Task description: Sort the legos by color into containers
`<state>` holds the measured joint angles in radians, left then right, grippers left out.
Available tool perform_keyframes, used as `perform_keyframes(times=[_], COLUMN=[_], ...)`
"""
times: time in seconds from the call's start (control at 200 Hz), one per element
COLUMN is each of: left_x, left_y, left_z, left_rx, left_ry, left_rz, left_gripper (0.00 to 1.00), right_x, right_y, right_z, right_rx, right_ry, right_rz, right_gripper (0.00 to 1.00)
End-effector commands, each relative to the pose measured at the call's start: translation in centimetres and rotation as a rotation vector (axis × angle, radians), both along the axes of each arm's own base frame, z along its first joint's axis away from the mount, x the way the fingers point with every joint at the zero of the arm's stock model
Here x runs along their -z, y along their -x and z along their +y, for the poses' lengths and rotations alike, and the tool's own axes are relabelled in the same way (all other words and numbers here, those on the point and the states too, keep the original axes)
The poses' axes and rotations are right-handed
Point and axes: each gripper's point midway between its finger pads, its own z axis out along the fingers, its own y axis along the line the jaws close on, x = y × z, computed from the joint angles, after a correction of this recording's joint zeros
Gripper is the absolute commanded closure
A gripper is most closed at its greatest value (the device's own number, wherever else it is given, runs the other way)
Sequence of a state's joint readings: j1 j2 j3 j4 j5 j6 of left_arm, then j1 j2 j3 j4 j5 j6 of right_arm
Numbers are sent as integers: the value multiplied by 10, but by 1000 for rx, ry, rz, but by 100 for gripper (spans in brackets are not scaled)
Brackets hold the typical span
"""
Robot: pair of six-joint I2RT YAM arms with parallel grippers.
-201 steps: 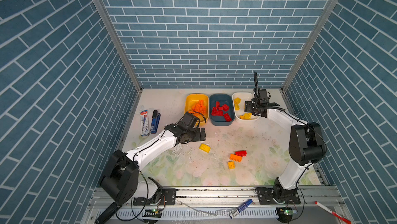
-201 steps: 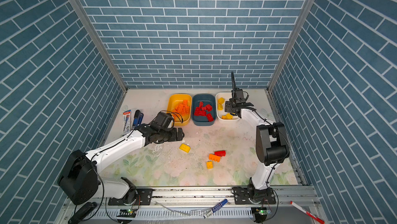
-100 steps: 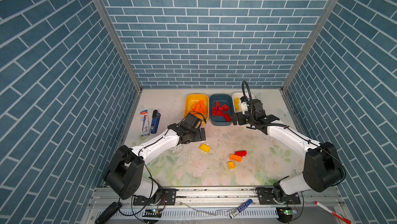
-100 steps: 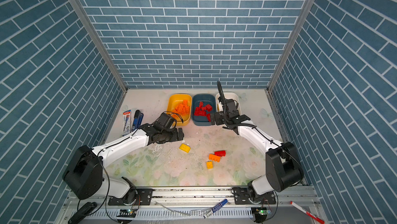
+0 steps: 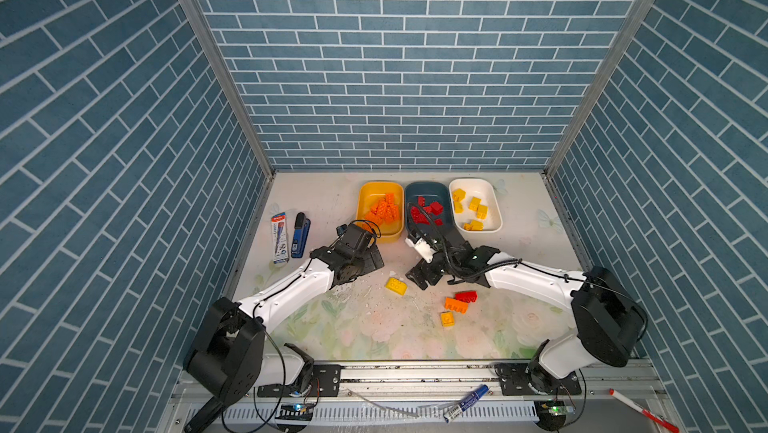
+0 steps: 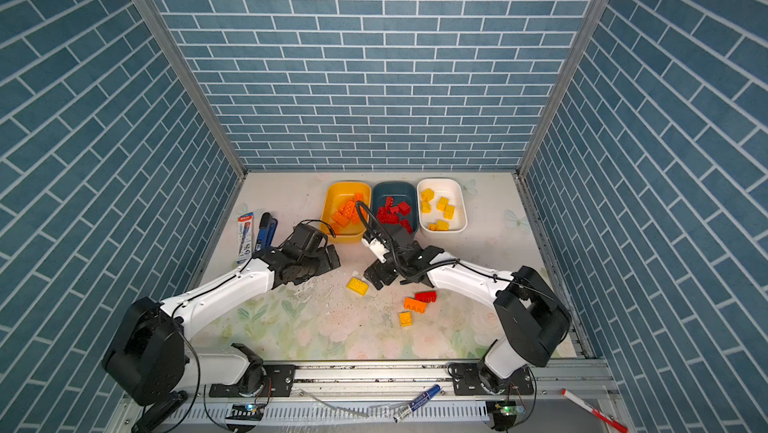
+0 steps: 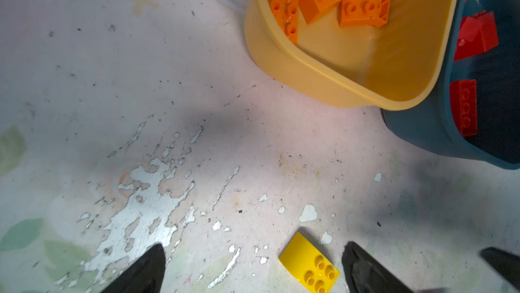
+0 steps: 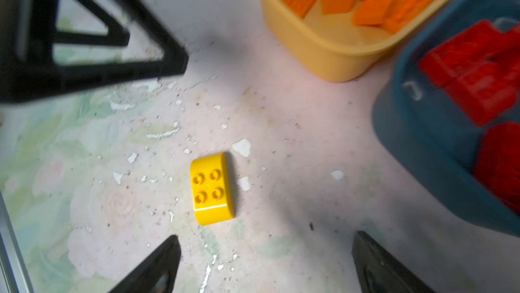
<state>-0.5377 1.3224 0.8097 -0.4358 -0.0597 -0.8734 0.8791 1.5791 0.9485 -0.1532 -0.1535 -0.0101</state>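
Blue brick-patterned walls (image 5: 374, 77) box in a worn floral table (image 5: 353, 335). In both top views three tubs stand in a row at the back. The yellow tub (image 5: 374, 194) holds orange bricks, the teal tub (image 5: 430, 190) holds red ones, and the white tub (image 5: 492, 219) holds yellow ones.

Most of the sorting looks done. Four legos lie loose on the table: a curved yellow brick (image 5: 395, 286), a red brick (image 5: 466, 296) that appears to touch an orange brick (image 5: 456, 304), and a small yellow brick (image 5: 447, 318) just beside those two.

The left gripper (image 5: 374, 258) hovers near the yellow tub. The right gripper (image 5: 419, 278) hovers just beside the curved yellow brick.

In the left wrist view the jaws stand wide apart and empty. The curved yellow brick shows between the tips, close to one finger and untouched.

In the right wrist view the jaws are also spread and empty, and the same brick lies flat ahead of them, studs up. I judge it the next pick, bound for the white tub, with three more bricks to follow.
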Motion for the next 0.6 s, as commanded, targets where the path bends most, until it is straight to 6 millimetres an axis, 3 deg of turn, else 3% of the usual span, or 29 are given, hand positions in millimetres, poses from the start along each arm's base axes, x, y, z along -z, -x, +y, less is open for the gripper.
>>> perform_keyframes(times=[0.0,0.25,0.59], left_x=[3,4,7], left_y=[5,7,11], left_z=[14,18,23], left_rx=[-55,-69,-79], left_ry=[-15,-15,-24], left_rz=[6,5,3], left_gripper=[1,1,1], right_x=[17,36,54], right_y=[18,16,20], right_z=[15,45,65], right_rx=[-173,-236,-279], right_ry=[93,159,200], right_rz=[-18,-61,-62], right_gripper=[7,11,25])
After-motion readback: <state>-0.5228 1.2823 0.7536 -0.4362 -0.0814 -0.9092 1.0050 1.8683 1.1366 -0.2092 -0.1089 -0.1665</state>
